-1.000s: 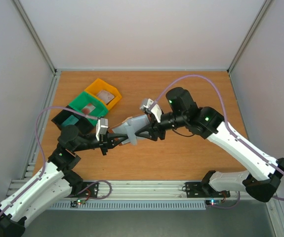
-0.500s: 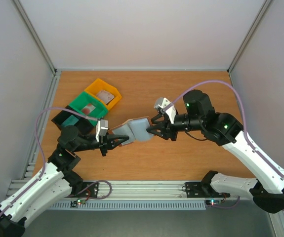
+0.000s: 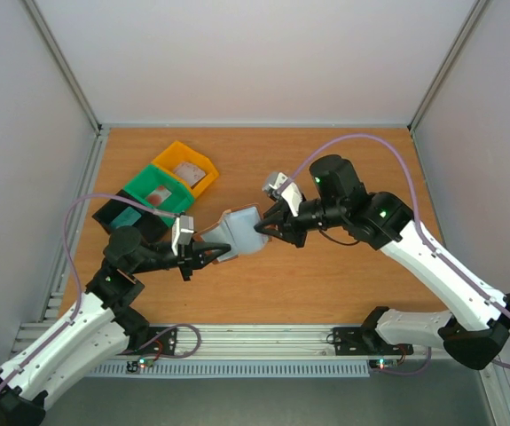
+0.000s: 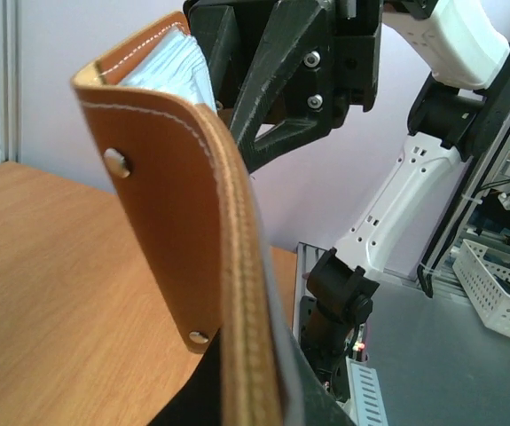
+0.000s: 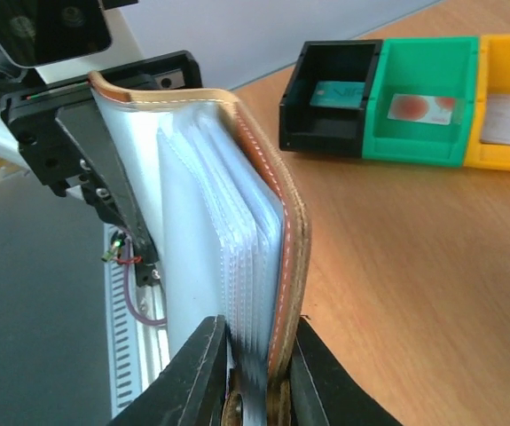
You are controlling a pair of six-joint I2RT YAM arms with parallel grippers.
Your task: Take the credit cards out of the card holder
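The card holder [image 3: 239,232], brown outside and pale grey-blue inside, hangs in the air between both arms. My left gripper [image 3: 206,255] is shut on its near cover; in the left wrist view the stitched brown edge [image 4: 237,293] runs up from between the dark jaws. My right gripper [image 3: 265,227] is part open around the opposite side: in the right wrist view its fingers [image 5: 203,373] are around the brown cover and the stack of clear sleeves [image 5: 255,231]. No credit cards show inside the sleeves. A pale card with red patches [image 5: 421,108] lies in the green bin.
Three small bins stand in a row at the back left: yellow [image 3: 200,182], green [image 3: 139,185] and black [image 3: 105,213]. The yellow one holds a pale card [image 3: 186,169], the black one a teal card [image 5: 334,92]. Grey walls enclose the table [image 3: 343,275].
My right gripper partly closed its jaws around the far cover and sleeves. The left gripper kept its hold and place.
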